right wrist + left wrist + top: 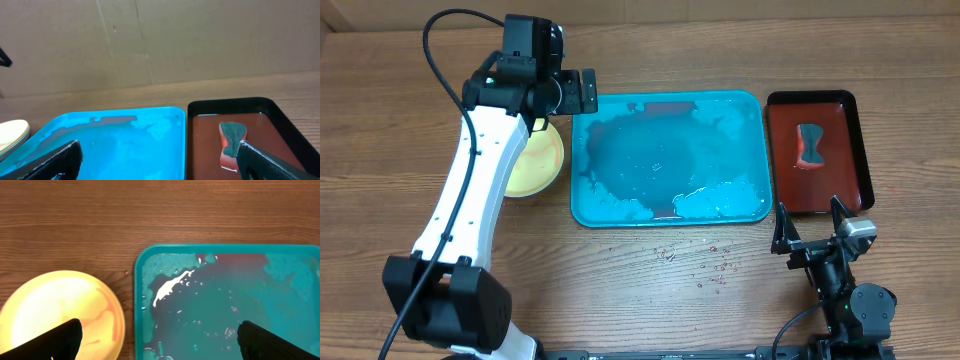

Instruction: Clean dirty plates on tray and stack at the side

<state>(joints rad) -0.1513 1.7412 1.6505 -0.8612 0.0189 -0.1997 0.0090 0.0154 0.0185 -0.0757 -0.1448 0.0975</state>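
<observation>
A pale yellow plate (542,160) with faint red smears lies on the table just left of the turquoise tray (665,150), partly under my left arm. I cannot tell whether other plates lie beneath it. No white plate shows. The tray holds water and foam and no plates. My left gripper (576,92) is open and empty above the tray's far left corner. In the left wrist view the plate (65,310) and tray (230,305) lie below the open fingers (157,342). My right gripper (810,232) is open and empty near the front right; its view shows tray (115,140) and plate edge (12,132).
A dark red tray with a black rim (860,150) stands right of the turquoise tray and holds a sponge (811,145), also seen in the right wrist view (231,137). Water drops (700,265) lie on the wood in front of the turquoise tray. A cardboard wall (160,40) stands behind the table.
</observation>
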